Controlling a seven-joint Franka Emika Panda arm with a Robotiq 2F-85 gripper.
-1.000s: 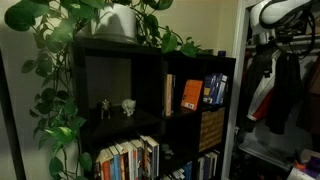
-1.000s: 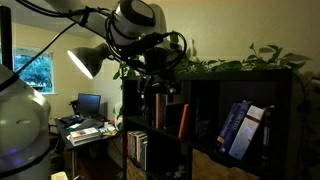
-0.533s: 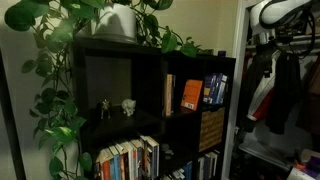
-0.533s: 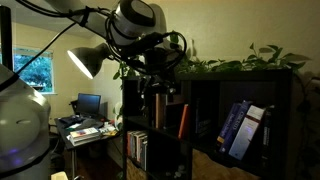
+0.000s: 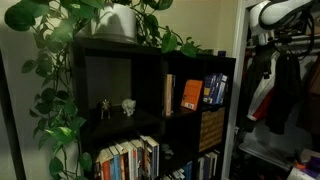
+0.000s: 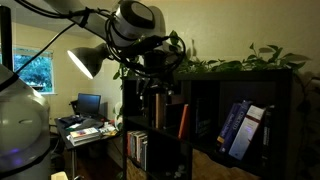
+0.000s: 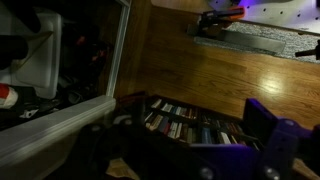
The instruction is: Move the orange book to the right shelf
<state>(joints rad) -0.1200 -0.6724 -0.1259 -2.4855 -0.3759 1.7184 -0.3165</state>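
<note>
1. The gripper [image 6: 160, 92] hangs in front of the bookcase [image 6: 240, 75], near the front edge of its upper row. In the wrist view its fingers [image 7: 272, 135] are spread wide with nothing between them, so we record it as released and empty
2. The orange book [image 5: 190, 93] stands upright in an upper compartment. The tan-spined book [image 5: 169, 95] is on 1 side and the blue books [image 5: 214, 88] on the other
3. Key relation: in an exterior view the orange book [image 6: 183, 121] lies below the gripper and further into the bookcase, close to it but not touching. Its long axis is vertical. Only 1 arm is present, so there is no choice of arm
4. The wrist view shows floor and a lower row of books [image 7: 190, 125], not the orange book
5. Appearance: slim, with a bright orange cover and dark print, and shorter than its neighbours. Seen nearly edge-on, it is a thin orange strip
6. We judge the right shelf [image 6: 280, 115] to be the dark cube past the divider, though we cannot settle this in the dim light
</note>
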